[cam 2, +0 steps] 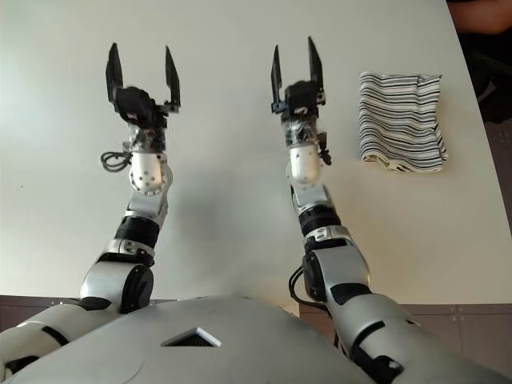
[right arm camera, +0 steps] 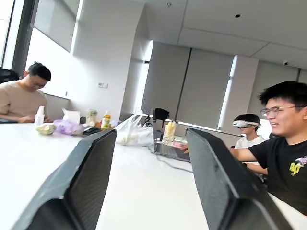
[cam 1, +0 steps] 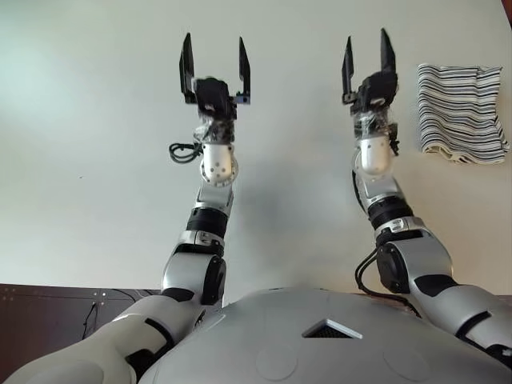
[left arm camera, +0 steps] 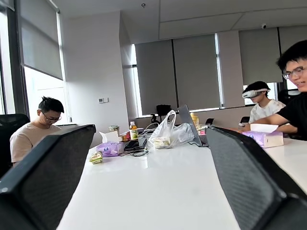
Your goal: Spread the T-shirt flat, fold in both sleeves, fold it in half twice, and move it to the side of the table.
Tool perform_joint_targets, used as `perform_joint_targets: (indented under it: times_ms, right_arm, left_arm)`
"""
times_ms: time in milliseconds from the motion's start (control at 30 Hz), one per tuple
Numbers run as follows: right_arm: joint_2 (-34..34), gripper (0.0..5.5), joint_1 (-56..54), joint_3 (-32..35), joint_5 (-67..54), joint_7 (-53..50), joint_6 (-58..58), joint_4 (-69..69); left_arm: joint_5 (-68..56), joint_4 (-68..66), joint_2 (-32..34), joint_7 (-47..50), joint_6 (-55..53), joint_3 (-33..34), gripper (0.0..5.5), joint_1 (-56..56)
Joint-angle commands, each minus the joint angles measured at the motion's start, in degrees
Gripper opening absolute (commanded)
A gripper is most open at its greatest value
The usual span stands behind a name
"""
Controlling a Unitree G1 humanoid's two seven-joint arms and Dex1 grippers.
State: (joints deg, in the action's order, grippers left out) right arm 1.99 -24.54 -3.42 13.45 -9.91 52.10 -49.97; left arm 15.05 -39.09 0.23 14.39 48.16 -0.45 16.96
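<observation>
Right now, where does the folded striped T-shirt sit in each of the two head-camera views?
Left eye view: the T-shirt lies folded at the upper right, near the picture's edge.
Right eye view: the T-shirt lies upper right, farther in from the edge.
Shared landmark: the open right gripper, just left of the T-shirt in both.

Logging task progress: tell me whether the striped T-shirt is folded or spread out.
Folded. The T-shirt lies as a compact layered rectangle by the table's right edge, clear of the right claw.
</observation>
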Motion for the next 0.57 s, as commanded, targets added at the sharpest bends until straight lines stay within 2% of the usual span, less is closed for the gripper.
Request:
perform_joint_targets:
  times_ms: [33, 167, 267, 433, 533, 567]
  right_arm:
    - [-0.68, 2.63, 7.24, -2.68, 2.61, -0.39, 3.44, 2.79]
    - [-0.45, 3.25, 13.57, -3.41, 4.37, -1.18, 5.41, 10.89]
    - [-1.35, 3.89, 10.23, -2.71, 4.57, -3.41, 4.74, 6.8]
    - [-0.76, 3.89, 1.07, 0.71, -0.52, -3.16, 3.67, -7.58]
    - [-0.97, 3.89, -2.24, 1.96, -0.83, -5.56, 4.56, -10.51]
    - [-0.98, 4.07, -2.3, 2.23, -0.67, -6.3, 5.14, -10.47]
  left_arm:
    - [2.57, 1.6, -1.01, 2.97, 4.02, -1.42, 4.23, -6.92]
    - [0.94, 1.57, -0.14, 2.58, 5.0, -0.96, 4.25, -9.5]
    - [-0.13, -2.75, -0.11, 2.8, 5.11, -0.4, 4.25, -4.42]
    - [0.17, -14.24, -0.09, 5.64, 6.12, 0.12, 4.25, 4.14]
    - [1.7, -18.48, -0.33, 11.73, 6.6, 0.85, 4.25, 6.31]
    - [2.48, -19.63, -0.83, 13.49, 6.85, 0.49, 4.25, 6.77]
